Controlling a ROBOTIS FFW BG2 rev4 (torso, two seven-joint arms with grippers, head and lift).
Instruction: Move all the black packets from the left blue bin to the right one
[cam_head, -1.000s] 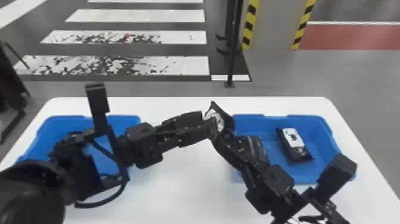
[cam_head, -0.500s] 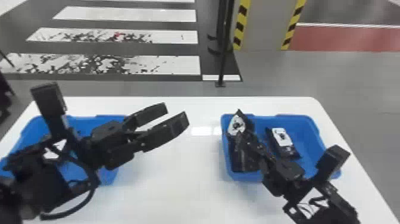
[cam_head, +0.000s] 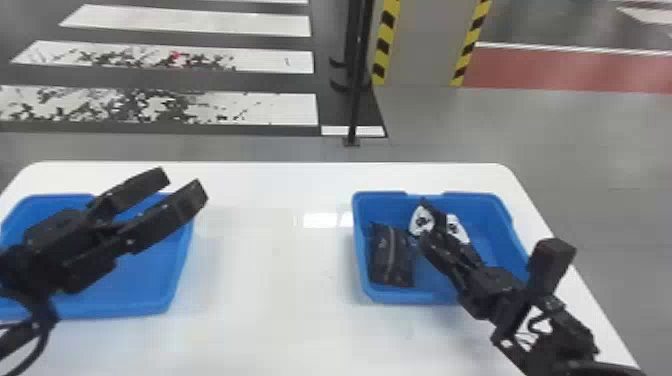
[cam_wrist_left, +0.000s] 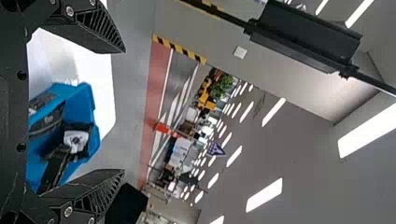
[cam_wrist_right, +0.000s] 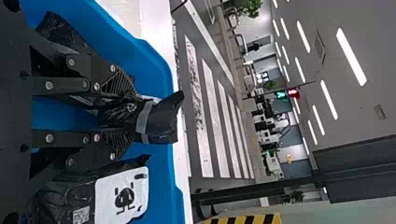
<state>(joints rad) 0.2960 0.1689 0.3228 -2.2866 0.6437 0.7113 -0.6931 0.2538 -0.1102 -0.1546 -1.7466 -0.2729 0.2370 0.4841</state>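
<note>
My right gripper (cam_head: 434, 237) pinches a black packet (cam_head: 421, 221) over the right blue bin (cam_head: 400, 296); my left gripper (cam_head: 182, 184) gapes wide.

You've got a black pkt w/ white patch (cam_head: 420, 221) pinched, tilted, in your R gripper (cam_head: 439, 239) over the R blue bin (cam_head: 400, 298). Two more lie inside — a dark pkt (cam_head: 391, 256) by the L wall, a white-labelled pkt (cam_head: 457, 229) near the held one. L blue bin (cam_head: 175, 287) — well apart.
</note>
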